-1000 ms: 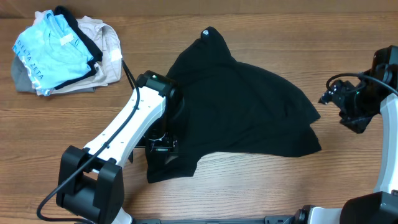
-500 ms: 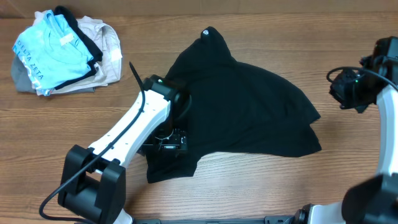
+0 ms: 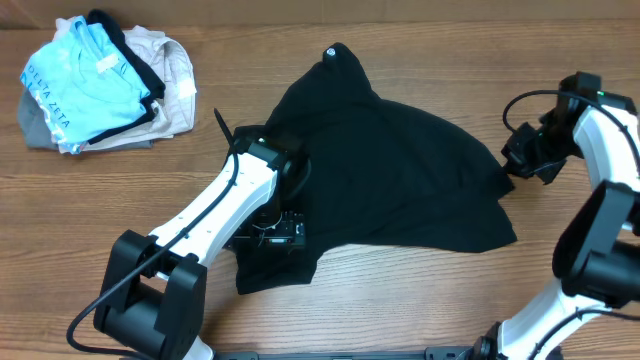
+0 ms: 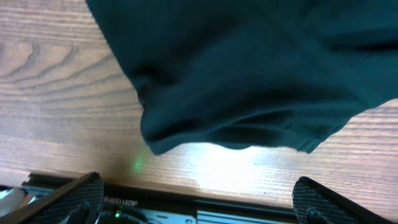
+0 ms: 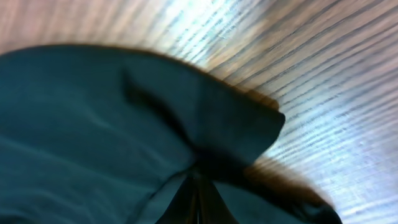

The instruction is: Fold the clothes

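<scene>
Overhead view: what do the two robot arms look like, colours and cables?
Both have white link shells with black joints and bases. A black cable runs along the left arm; another loops by the right arm. The left tool and right tool are black.

Robotics lab (likely): left arm [image 3: 215, 215], right arm [image 3: 612, 140] on wood-grain table [image 3: 420, 310].

The left arm [image 3: 215, 205] reached forward from its base with the wrist pitched down. The left gripper [image 3: 278, 232] sat low, jaws spread fully, fingertips [image 4: 74, 196] far apart. The right arm [image 3: 605, 135] bent inward. The right gripper [image 3: 518, 160] was closed, fingers [image 5: 186, 208] meeting.
</scene>
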### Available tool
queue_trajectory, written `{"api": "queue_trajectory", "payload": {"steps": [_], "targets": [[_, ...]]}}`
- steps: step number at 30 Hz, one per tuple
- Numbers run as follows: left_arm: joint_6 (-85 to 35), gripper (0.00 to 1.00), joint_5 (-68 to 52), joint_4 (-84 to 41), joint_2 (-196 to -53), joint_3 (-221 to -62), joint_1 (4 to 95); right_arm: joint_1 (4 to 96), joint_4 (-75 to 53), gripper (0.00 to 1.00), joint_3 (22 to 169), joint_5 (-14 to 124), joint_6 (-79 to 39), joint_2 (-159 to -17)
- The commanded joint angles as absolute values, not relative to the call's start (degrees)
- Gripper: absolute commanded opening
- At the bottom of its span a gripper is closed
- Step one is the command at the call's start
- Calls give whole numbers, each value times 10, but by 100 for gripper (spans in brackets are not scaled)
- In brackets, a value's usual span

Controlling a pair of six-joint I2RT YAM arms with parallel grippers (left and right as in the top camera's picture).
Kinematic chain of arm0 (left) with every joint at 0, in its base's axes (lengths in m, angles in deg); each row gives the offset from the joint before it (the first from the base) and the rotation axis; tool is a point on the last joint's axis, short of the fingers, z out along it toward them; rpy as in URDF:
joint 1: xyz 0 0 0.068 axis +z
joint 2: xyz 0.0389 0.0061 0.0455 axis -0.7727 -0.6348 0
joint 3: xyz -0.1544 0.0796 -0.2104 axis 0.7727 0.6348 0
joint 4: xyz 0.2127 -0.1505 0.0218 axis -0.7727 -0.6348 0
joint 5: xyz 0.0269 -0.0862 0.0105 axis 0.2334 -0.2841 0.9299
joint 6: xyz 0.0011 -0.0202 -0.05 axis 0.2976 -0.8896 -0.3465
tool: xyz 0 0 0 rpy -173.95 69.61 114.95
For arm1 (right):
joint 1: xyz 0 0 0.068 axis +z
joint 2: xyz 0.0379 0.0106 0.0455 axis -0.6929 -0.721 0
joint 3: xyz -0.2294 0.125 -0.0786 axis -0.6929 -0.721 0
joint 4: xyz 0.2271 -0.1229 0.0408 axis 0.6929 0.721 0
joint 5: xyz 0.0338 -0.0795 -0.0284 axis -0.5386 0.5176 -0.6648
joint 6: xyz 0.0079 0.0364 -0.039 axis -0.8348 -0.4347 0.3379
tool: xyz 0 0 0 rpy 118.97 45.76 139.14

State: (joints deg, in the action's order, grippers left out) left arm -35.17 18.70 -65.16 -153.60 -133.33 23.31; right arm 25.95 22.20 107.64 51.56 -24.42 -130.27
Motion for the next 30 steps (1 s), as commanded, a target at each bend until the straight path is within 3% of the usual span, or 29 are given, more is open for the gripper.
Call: {"api": "queue_trajectory", "payload": {"steps": [1,21,30], "targets": [[-349,100,185,-646,-1533,-1331,231,262,220,4,1076,522,-257,-1321],[-349,100,185,-638,-1533,-1331,231,262,212,4,1071,560,-298,-1371],[-349,100,185,-639,-1533,-1331,231,261,148,4,1026,561,-298,-1372]]}}
